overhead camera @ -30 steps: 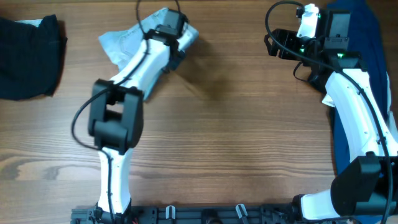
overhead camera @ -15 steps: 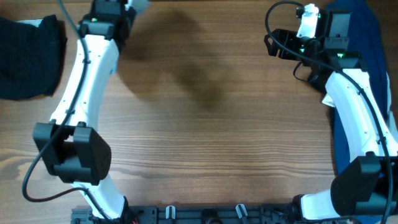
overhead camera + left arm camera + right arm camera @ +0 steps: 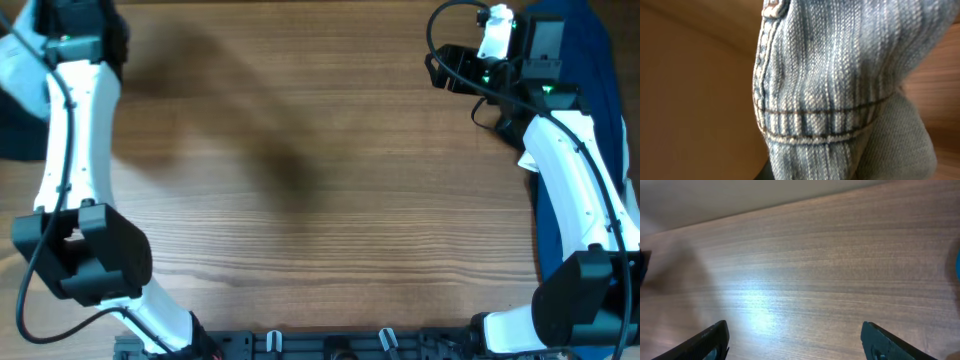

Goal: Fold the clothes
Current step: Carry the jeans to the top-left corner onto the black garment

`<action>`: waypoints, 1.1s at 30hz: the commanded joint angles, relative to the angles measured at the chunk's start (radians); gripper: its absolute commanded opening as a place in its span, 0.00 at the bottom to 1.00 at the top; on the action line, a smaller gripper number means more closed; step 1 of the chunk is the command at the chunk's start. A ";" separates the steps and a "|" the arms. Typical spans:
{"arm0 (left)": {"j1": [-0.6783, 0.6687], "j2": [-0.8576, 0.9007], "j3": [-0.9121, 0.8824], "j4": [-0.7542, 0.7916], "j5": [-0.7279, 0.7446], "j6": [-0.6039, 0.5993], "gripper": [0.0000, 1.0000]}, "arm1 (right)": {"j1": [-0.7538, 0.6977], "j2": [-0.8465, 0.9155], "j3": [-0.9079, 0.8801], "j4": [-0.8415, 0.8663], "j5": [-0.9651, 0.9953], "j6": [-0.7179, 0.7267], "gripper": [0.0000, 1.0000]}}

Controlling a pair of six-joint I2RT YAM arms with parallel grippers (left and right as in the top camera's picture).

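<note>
The clothes (image 3: 840,75), faded light-blue denim with a stitched hem, fill the left wrist view and hide the jaws there. In the overhead view my left gripper (image 3: 62,18) is at the table's far left corner, shut on the denim. A pale blur (image 3: 20,78) hangs beside it at the left edge. My right gripper (image 3: 442,70) hovers at the far right of the table. In the right wrist view my right gripper (image 3: 797,342) is open, with only bare wood between its dark fingertips (image 3: 710,339).
A dark garment (image 3: 12,140) lies at the left edge under the left arm. A dark-blue cloth (image 3: 592,45) lies along the right edge beneath the right arm. The wooden table (image 3: 320,200) spreads between the arms.
The left arm has swung from the table's far middle to the far left corner, taking the denim off the table with it. The right arm has stayed put.
</note>
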 commanded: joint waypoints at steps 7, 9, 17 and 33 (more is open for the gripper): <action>0.202 -0.034 0.035 0.205 0.010 0.158 0.04 | 0.006 0.006 0.008 -0.014 -0.018 0.003 0.85; 0.244 -0.015 0.035 0.244 0.045 0.187 0.04 | 0.006 0.006 0.008 -0.016 -0.014 0.003 0.85; 0.330 0.107 0.035 0.321 0.117 0.208 0.04 | 0.006 0.008 0.003 -0.017 -0.014 0.004 0.85; 0.214 0.406 0.034 0.294 0.162 -0.027 0.04 | 0.006 0.039 0.003 -0.027 -0.015 0.004 0.85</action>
